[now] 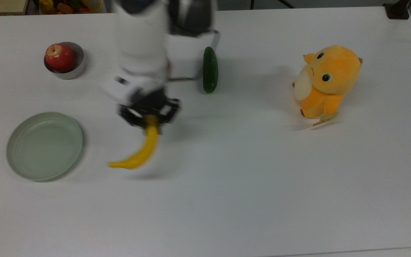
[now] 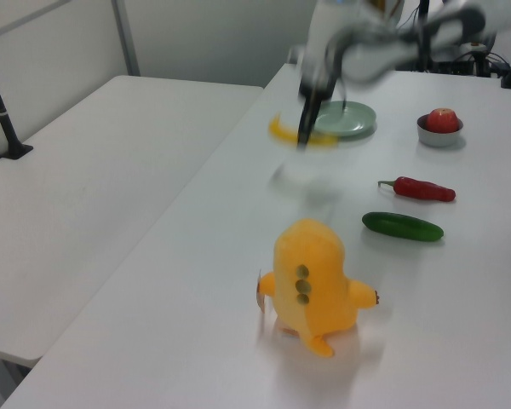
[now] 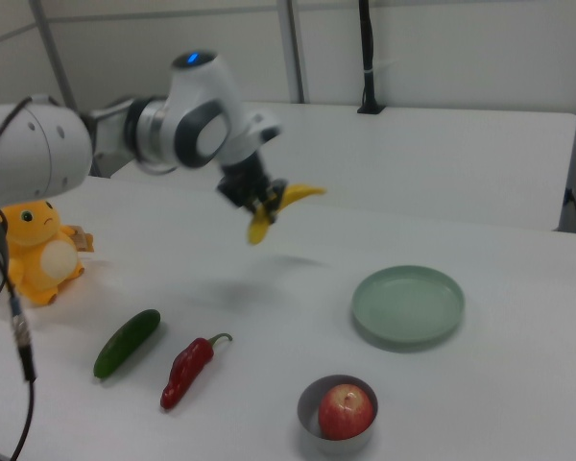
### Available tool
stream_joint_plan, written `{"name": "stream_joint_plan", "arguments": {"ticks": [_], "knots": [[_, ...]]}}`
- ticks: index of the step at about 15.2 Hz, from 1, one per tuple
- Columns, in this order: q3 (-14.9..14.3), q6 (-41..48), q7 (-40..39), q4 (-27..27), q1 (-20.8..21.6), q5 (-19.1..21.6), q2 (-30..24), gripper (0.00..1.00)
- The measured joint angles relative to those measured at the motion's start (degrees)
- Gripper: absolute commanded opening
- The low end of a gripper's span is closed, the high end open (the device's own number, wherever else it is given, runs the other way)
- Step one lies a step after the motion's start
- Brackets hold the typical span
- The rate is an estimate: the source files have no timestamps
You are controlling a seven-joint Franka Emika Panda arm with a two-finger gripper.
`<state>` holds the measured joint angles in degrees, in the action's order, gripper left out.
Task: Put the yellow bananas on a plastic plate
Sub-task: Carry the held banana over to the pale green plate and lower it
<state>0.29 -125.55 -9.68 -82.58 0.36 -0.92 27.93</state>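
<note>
Top view: gripper (image 1: 151, 119) clamped around middle of banana; one end of fruit hangs free toward plate (image 1: 45, 145). Banana sits between plate and cucumber (image 1: 210, 69), not yet over rim. Apple (image 1: 60, 57) in steel bowl (image 1: 79, 60), plush toy (image 1: 328, 80) well apart.

Left view: banana (image 2: 298, 135) airborne above table (image 2: 238, 281), just short of plate (image 2: 345, 119). Chilli (image 2: 419, 189) lies beside cucumber (image 2: 402, 226).

Right view: gripper (image 3: 262, 205) holds banana (image 3: 278, 206) level-ish, well above tabletop.

Handling, est.: light, stiff, smooth skin; mid-body grip holds it steady. End hold would be less steady.
</note>
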Motion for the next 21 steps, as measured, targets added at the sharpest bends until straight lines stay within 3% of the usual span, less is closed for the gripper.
{"name": "stream_joint_plan", "arguments": {"ticks": [1,2,6,13,18,21], "knots": [[0.0,2.9,-2.6,2.1,-3.5,1.0,-1.7,0.04],[0.2,3.5,-3.0,2.2,-4.2,1.2,-2.4,0.04],[1.0,3.5,-2.4,2.1,-2.8,1.2,-1.2,0.04],[1.0,3.4,-5.1,2.3,-7.2,1.9,-1.2,0.04],[0.9,3.0,-19.7,4.0,-14.5,5.6,-0.4,0.04],[0.8,-0.3,-24.2,4.3,-17.8,7.5,1.4,0.04]]}}
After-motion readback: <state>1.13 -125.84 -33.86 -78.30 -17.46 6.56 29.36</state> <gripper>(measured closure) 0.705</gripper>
